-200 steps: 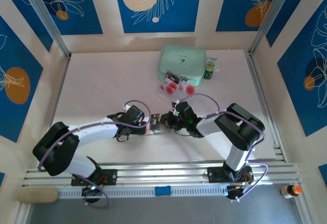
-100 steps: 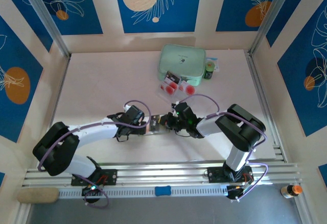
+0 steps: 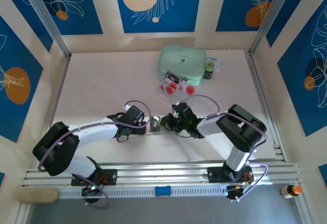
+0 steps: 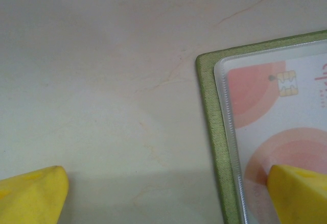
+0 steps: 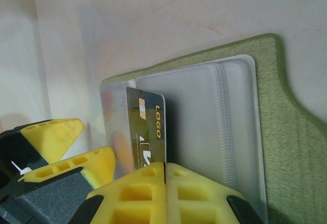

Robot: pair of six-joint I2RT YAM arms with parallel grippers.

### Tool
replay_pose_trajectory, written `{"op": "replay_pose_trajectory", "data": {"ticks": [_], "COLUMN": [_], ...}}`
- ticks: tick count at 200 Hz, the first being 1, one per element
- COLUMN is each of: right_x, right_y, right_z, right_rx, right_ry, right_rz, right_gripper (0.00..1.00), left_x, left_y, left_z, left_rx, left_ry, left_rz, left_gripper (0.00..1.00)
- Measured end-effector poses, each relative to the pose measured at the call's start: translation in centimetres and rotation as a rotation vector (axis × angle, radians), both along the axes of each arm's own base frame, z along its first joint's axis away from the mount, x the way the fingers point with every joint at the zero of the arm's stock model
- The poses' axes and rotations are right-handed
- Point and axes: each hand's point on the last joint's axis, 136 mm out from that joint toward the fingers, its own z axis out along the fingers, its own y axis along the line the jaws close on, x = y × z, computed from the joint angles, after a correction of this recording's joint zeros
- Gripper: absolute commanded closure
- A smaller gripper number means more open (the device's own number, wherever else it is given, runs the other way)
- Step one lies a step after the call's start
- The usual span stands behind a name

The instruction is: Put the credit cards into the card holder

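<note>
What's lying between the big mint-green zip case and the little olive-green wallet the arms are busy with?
Loose pale cards with red circles, close by the mint-green zip case, as the top view shows.

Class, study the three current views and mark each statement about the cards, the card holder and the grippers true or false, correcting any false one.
1. The right gripper is shut on a dark card. True.
2. The left gripper is shut too. False: its jaws stand wide open.
3. The card holder lies open on the table. True.
4. The mint-green zip case lies between the grippers. False: it lies at the table's far side.
5. A pale red-circled card sits inside the card holder. True.
</note>
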Motion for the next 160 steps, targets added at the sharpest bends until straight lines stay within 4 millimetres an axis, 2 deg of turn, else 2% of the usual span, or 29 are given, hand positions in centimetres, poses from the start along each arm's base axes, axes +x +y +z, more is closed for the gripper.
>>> {"op": "replay_pose_trajectory", "data": {"ticks": [66,128,160], "right_x": [0.1,0.3,0.4], "right_y": [0.8,2.5,3.5], "right_z": [0.6,-0.1,0.2], "right_rx": [0.003,-0.001,-0.017], "right_ry": [0.013,0.063,0.079], "right_rz": [0.029,0.095,0.156], "right_gripper": [1.00,1.00,0.74], "left_x": [0.1,0.0,0.0], "left_y": [0.0,-0.1,-0.1], "left_z": [0.0,0.0,0.1], "left_rx": [-0.002,-0.003,-0.010], "left_ry": [-0.002,-0.002,0.000], "left_rz": [0.000,0.000,0.003], "left_gripper": [0.00,0.00,0.00]}}
